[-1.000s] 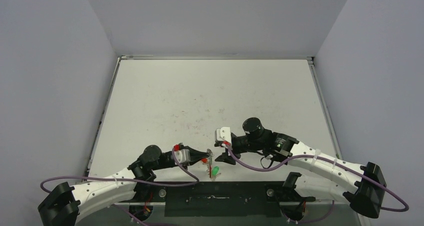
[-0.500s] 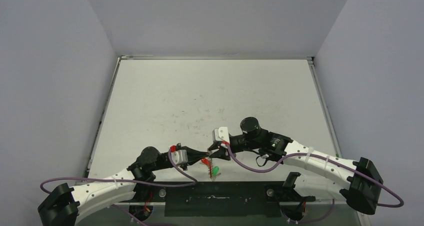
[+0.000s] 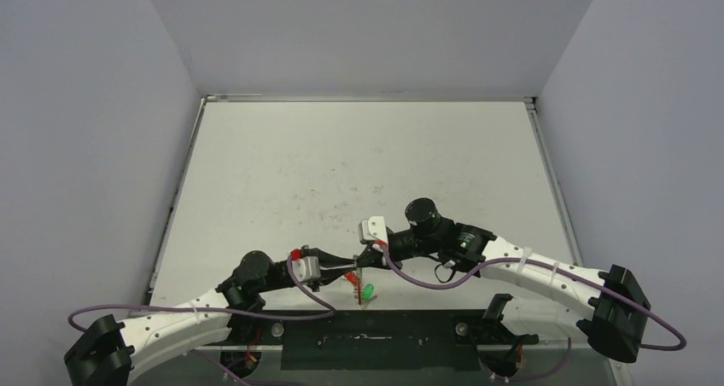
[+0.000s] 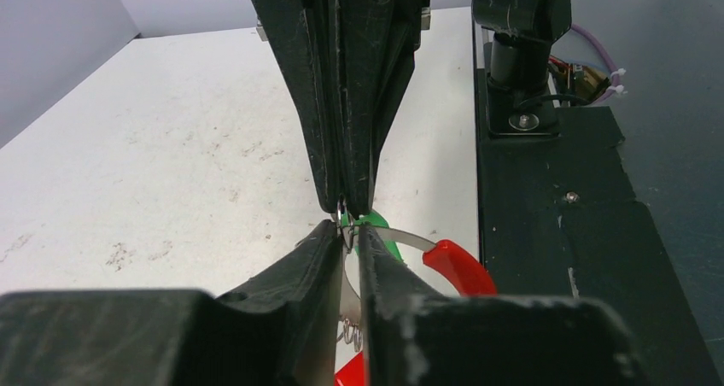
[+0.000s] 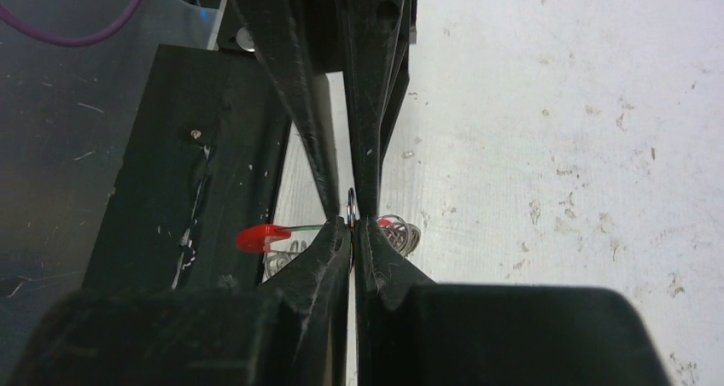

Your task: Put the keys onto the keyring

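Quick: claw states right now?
Left claw: slightly open and opening, around the keyring.
Right claw: closed, seemingly on the keyring.

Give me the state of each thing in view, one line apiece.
left gripper: slightly open and opening, around the thin wire of the keyring.
right gripper: shut, tip to tip with the left gripper; it pinches the keyring's wire.
keyring: pinched at its wire, red sleeve clear of the fingers.
keys: green, beside the fingertips; threaded or not, unclear.

No text, label, brand, number or sign can be read on anything.
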`<state>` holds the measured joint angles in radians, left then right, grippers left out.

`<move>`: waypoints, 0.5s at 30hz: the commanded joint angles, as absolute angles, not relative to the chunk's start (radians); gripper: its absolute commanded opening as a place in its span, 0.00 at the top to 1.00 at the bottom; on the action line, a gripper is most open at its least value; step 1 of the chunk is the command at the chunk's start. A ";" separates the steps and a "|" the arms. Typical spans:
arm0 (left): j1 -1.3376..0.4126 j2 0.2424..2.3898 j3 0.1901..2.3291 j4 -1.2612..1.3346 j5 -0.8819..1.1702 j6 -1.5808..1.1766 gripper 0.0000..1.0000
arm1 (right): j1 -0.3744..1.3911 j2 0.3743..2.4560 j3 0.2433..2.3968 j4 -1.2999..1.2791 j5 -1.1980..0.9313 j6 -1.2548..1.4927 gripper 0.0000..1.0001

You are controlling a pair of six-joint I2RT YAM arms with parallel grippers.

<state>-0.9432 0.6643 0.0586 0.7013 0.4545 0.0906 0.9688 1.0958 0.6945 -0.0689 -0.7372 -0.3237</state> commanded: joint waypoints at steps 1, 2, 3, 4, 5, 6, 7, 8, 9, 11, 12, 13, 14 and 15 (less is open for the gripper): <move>-0.948 0.608 0.100 0.668 0.440 0.114 0.80 | 0.964 1.122 0.790 -0.193 -0.697 -0.341 1.00; -0.948 0.593 0.106 0.639 0.425 0.119 0.75 | 0.965 1.131 0.817 -0.246 -0.674 -0.342 1.00; -0.948 0.578 0.112 0.606 0.402 0.119 0.71 | 0.965 1.140 0.838 -0.286 -0.657 -0.342 1.00; -0.948 0.564 0.117 0.575 0.372 0.124 0.68 | 0.965 1.152 0.859 -0.328 -0.644 -0.342 1.00; -0.948 0.550 0.123 0.546 0.360 0.131 0.66 | 0.966 1.167 0.885 -0.368 -0.630 -0.343 1.00; -0.948 0.539 0.130 0.518 0.351 0.136 0.65 | 0.966 1.182 0.910 -0.410 -0.617 -0.342 1.00; -0.948 0.529 0.138 0.494 0.344 0.145 0.65 | 0.967 1.198 0.935 -0.449 -0.610 -0.341 1.00; -0.948 0.523 0.147 0.469 0.341 0.151 0.65 | 0.967 1.218 0.962 -0.484 -0.605 -0.339 1.00; -0.948 0.521 0.155 0.452 0.339 0.156 0.65 | 0.968 1.233 0.985 -0.516 -0.600 -0.338 1.00; -0.948 0.526 0.175 0.422 0.341 0.163 0.65 | 0.969 1.260 1.026 -0.561 -0.593 -0.330 1.00; -0.948 0.534 0.183 0.411 0.344 0.167 0.65 | 0.970 1.271 1.041 -0.577 -0.591 -0.326 1.00; -0.948 0.542 0.194 0.401 0.348 0.170 0.64 | 0.973 1.282 1.055 -0.588 -0.588 -0.321 1.00; -0.948 0.553 0.201 0.393 0.353 0.170 0.64 | 0.976 1.290 1.065 -0.593 -0.586 -0.314 1.00; -0.948 0.565 0.208 0.387 0.359 0.170 0.64 | 0.978 1.298 1.073 -0.597 -0.586 -0.310 1.00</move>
<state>-0.9436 0.5381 0.1360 0.4419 0.3630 0.1478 0.9695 1.2758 0.9997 -0.5240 -0.6071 -0.3283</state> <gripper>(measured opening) 0.357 0.037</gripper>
